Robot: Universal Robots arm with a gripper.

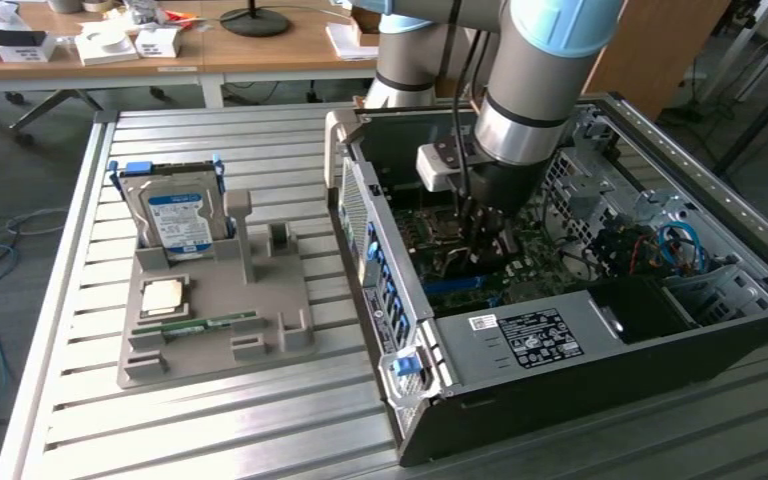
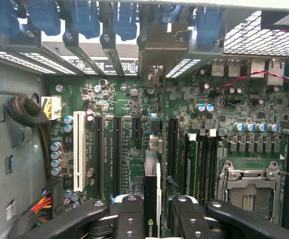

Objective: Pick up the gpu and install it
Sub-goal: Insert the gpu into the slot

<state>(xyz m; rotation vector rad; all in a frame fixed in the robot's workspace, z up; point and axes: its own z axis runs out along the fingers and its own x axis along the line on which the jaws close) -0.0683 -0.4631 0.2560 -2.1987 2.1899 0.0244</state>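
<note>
Well, my black two-fingered gripper point(image 2: 151, 211) is down inside the open dark metal computer case point(image 1: 624, 345), right of centre in the exterior view. It is clamped on the gpu point(image 2: 152, 184) — a thin dark card held edge-on between my fingers point(image 2: 129, 214), with a small logo on its near edge. The card stands upright over the green motherboard point(image 2: 124, 99), in line with the long black slots; whether it touches one I cannot tell. Well apart, on the exterior view's left, a grey plastic holder point(image 1: 264, 340) on the slatted metal table point(image 1: 224, 420) carries a silver hard drive with a blue-white label point(image 1: 177, 215) — and a narrow green memory stick point(image 1: 204, 323).
</note>
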